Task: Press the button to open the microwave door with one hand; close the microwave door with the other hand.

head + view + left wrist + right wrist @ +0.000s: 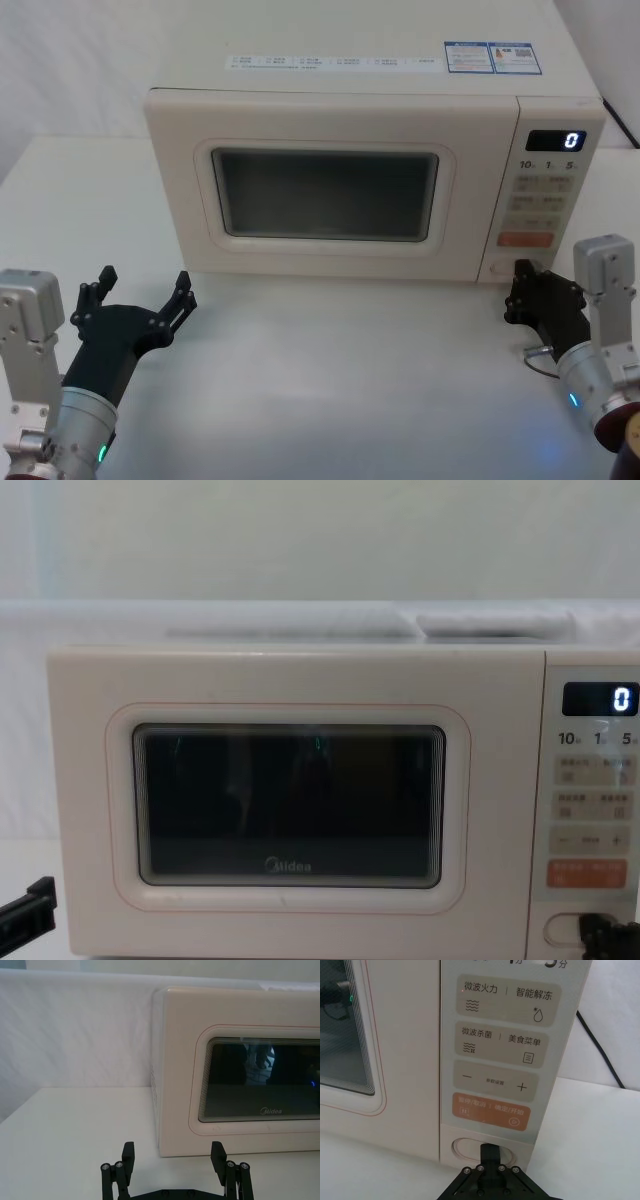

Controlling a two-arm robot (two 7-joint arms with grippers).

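The right gripper (489, 1150), jaws closed and empty, touches the button (470, 1148); the left gripper (143, 292) hovers spread wide before the shut microwave door (325, 194).

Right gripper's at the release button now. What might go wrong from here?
The right gripper touches the button toward one end, so it may slip off, or catch the orange key just above. The microwave door is shut; it may swing out toward the open left gripper waiting in front.
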